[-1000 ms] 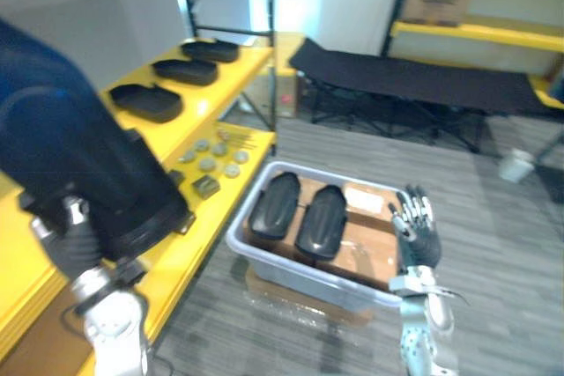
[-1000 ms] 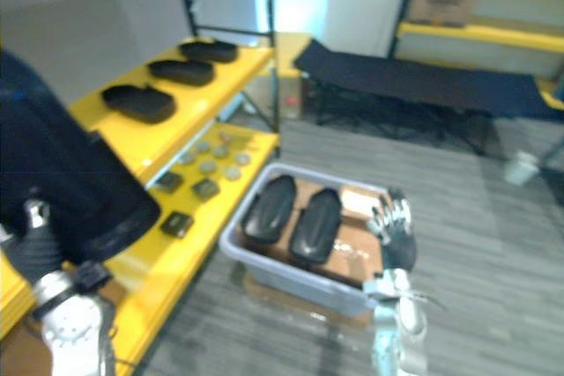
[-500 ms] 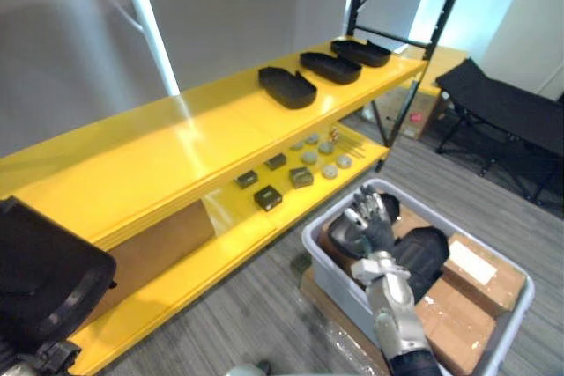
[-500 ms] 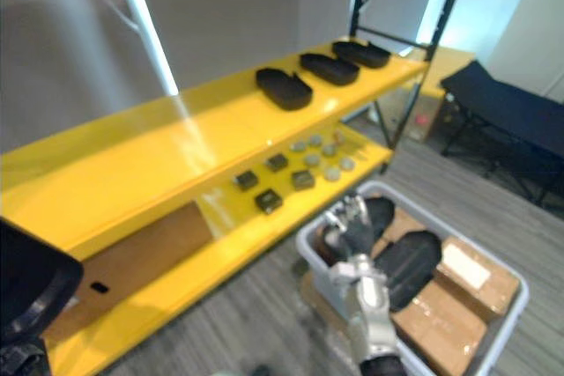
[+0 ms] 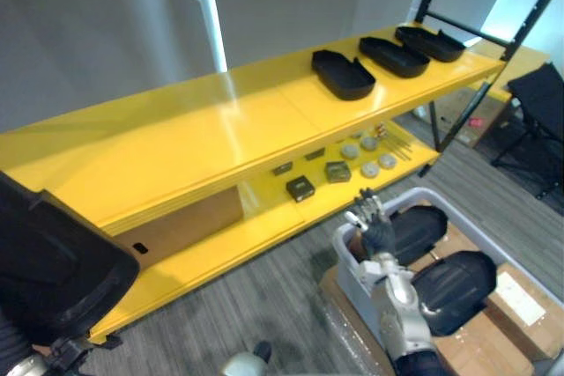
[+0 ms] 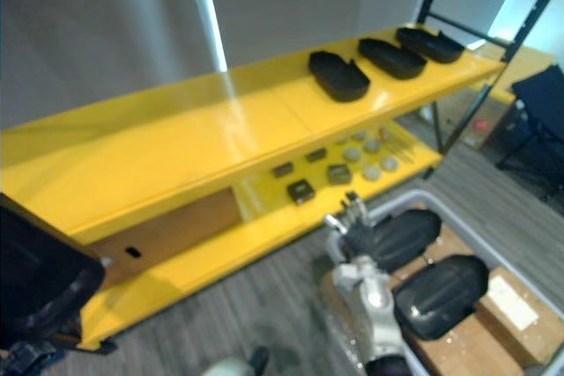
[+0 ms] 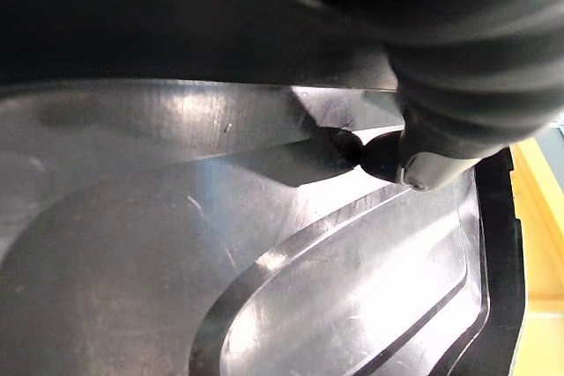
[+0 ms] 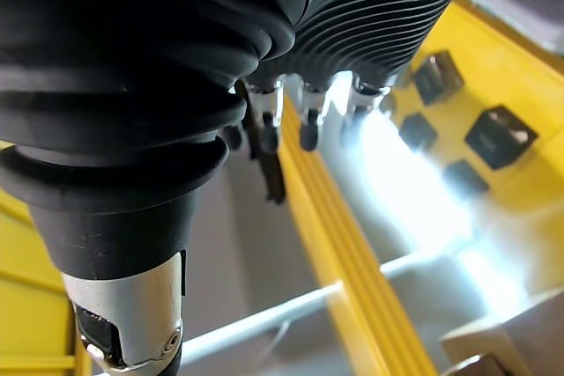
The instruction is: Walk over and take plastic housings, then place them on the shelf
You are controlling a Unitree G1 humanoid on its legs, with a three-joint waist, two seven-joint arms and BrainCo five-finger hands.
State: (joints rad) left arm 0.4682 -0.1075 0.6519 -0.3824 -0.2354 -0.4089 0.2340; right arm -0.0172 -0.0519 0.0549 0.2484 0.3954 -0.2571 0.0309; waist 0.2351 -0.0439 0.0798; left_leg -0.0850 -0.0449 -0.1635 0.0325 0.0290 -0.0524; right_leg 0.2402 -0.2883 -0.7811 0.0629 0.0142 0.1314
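Black plastic first: the held housing [image 5: 53, 270] sits at 8 o'clock in my head view, low and in front of the yellow shelf [image 5: 203, 138]. In the wrist view my left hand [image 7: 392, 156] has one dark tip pressed onto the shell's inner face. The other fingers are hidden behind it, so I read this as a pinch at one edge.

My right hand [image 5: 377, 231] hangs at 4 o'clock just above the rim of the grey bin [image 5: 346, 263], fingers loose and straight, carrying nothing. Two more housings [image 5: 454, 277] lie in that bin. Three shelved housings [image 5: 344, 74] line the top board toward 1 o'clock.

My worries from here:
- An edge pinch on so broad a shell may let it swivel or slip as I lift.
- Raised too shallow, its lip could catch the front edge of the top board.
- Set down too far toward 1 o'clock, it would shove the shelved ones.
- Any turn of the body could drag the right hand's fingers against the bin's rim.
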